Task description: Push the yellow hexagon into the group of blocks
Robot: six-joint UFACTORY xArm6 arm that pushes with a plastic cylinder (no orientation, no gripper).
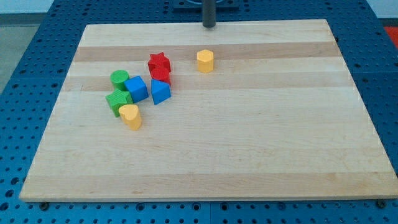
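The yellow hexagon [205, 60] stands alone on the wooden board [249, 137], toward the view's top centre. To its left lies the group: a red star [159, 61], a red block [161, 75] just below it, a green cylinder [119, 78], a blue cube [136, 88], a blue triangular block [160, 92], a green block [118, 101] and a yellow heart [130, 116]. My tip [209, 26] is at the board's top edge, above the yellow hexagon and apart from it.
The board rests on a blue perforated table [37, 74] that shows on all sides. The rod's dark base is at the view's top centre.
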